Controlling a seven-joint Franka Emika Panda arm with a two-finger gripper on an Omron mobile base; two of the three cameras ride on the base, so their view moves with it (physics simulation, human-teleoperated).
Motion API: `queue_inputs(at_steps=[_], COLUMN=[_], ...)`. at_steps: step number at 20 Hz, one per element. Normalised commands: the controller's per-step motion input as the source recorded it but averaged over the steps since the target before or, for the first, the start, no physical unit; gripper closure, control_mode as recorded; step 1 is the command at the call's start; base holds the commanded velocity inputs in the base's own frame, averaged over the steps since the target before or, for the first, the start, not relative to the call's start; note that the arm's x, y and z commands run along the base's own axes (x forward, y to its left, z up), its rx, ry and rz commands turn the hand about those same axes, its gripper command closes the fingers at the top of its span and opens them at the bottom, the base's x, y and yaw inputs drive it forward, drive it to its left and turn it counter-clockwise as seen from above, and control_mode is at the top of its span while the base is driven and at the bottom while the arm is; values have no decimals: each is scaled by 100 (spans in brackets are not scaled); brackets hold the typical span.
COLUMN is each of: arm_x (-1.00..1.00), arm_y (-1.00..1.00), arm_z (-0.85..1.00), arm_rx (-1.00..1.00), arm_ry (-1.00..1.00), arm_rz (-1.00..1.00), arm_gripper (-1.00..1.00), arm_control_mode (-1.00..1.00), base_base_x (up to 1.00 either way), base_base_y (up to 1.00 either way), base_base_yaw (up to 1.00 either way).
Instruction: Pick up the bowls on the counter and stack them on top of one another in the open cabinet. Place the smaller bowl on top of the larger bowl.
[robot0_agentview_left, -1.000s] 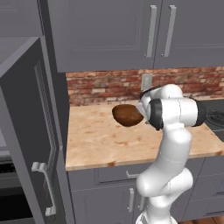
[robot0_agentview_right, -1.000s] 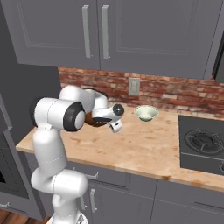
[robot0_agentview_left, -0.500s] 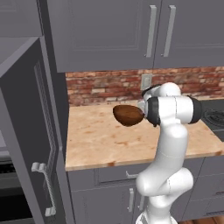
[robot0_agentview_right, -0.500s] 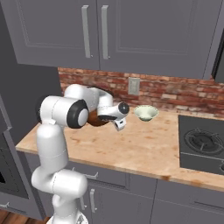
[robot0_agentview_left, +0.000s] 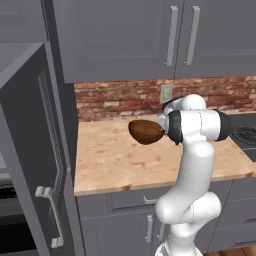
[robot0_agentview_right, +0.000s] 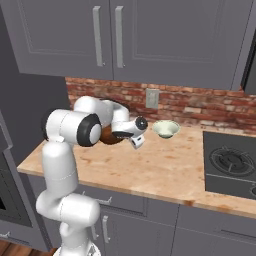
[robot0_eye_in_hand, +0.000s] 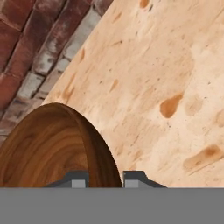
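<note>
While the larger bowl (robot0_agentview_left: 146, 131) hangs clear of the bench (robot0_agentview_left: 115, 160), the step in hand reads as carrying it to the open cabinet (robot0_agentview_left: 30, 150).

Item 1, larger bowl: glossy dark brown, tipped on edge, raised above the bench in front of the brick backsplash (robot0_agentview_left: 115, 97). Handling advice: keep the lift high enough to clear the bench edge, swing slowly toward the cabinet, and level the bowl before setting it on the shelf, since a rim grip may let it pivot.

Item 2, gripper (robot0_eye_in_hand: 105, 178): jaws narrowed and clamped on the brown bowl's rim, one fingertip inside the wall and one outside, as the hand view shows. Grip looks thin; avoid jerks.

Item 3, smaller bowl (robot0_agentview_right: 166, 128): pale, upright on the bench near the backsplash, just beside the wall outlet (robot0_agentview_right: 152, 98), apart from the arm. To be stacked afterwards on the brown one.

Item 4, cabinet door (robot0_agentview_left: 42, 165): stands open, at the left of the bench.
</note>
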Motion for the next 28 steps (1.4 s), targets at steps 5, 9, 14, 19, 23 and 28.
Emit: queue_inputs(at_steps=[5,9,14,19,23,28], arm_x=[-18,-22,-33,-42,-40,-41], arm_y=[54,28,8,0,0,-2], arm_z=[-24,12,29,38,35,38], arm_rx=[-7,-5,-1,0,0,0], arm_ry=[-3,-4,-6,-8,-8,-4], arm_rz=[7,4,2,2,1,0], arm_gripper=[100,100,100,100,100,100], arm_control_mode=[-100,-100,-100,-100,-100,-100], base_base_x=[0,0,0,0,0,0], base_base_y=[0,0,0,0,0,0], base_base_yaw=[0,0,0,0,0,0])
